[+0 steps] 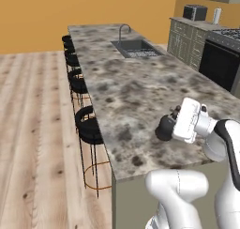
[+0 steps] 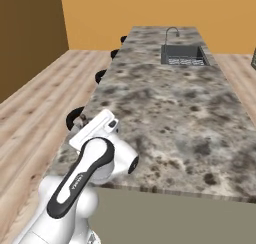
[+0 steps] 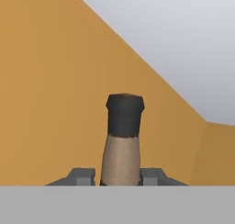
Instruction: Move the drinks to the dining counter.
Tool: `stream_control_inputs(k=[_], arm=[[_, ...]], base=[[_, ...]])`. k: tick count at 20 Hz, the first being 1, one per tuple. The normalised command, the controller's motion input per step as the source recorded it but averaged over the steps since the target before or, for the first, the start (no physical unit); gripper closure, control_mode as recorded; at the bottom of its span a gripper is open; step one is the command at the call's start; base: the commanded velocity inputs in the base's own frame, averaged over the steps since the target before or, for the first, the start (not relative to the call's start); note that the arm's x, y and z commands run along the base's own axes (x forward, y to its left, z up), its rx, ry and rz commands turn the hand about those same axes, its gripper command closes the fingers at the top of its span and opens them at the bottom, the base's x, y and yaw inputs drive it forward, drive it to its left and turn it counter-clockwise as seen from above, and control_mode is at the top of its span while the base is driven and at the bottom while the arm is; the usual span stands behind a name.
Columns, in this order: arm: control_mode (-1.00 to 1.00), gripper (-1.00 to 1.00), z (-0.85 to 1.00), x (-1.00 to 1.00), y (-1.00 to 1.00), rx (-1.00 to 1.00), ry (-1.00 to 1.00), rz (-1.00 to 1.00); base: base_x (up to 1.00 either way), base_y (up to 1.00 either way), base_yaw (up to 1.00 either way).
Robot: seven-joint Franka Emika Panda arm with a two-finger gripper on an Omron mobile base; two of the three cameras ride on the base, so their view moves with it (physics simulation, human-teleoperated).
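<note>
Over the near end of the dining counter (image 1: 140,96), I'd lower gently, gripper (image 3: 120,177) clamped on 1 bottle (image 1: 165,128) neck (tan, black-capped one), releasing once seated upright.

A bottle neck (image 3: 120,149) — tan, capped in black — is clamped between the 2 grey fingertips (image 3: 82,176); behind it, orange walls (image 3: 50,81) and a pale ceiling (image 3: 183,39) are seen.

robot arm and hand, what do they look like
Glossy white rounded arm links with dark joint bands; in the right base view a black inlay with small white lettering runs along one link. The hand is a white boxy block with two small dark grey finger tips.
</note>
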Motion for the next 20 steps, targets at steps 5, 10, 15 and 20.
stream_control_inputs(k=[5, 10, 15, 20], arm=[[-1.00, 1.00, -0.35, 0.41, 0.00, 0.00, 0.02, 0.00], [-1.00, 1.00, -0.38, 0.53, 0.00, 0.00, 0.02, 0.00], [-1.00, 1.00, -0.35, 0.52, 0.00, 0.00, 0.01, 0.00], [-1.00, 1.00, -0.36, 0.55, 0.00, 0.00, 0.01, 0.00]], base=[[0.00, 0.00, 0.00], [0.00, 0.00, 0.00], [0.00, 0.00, 0.00], [0.00, 0.00, 0.00]])
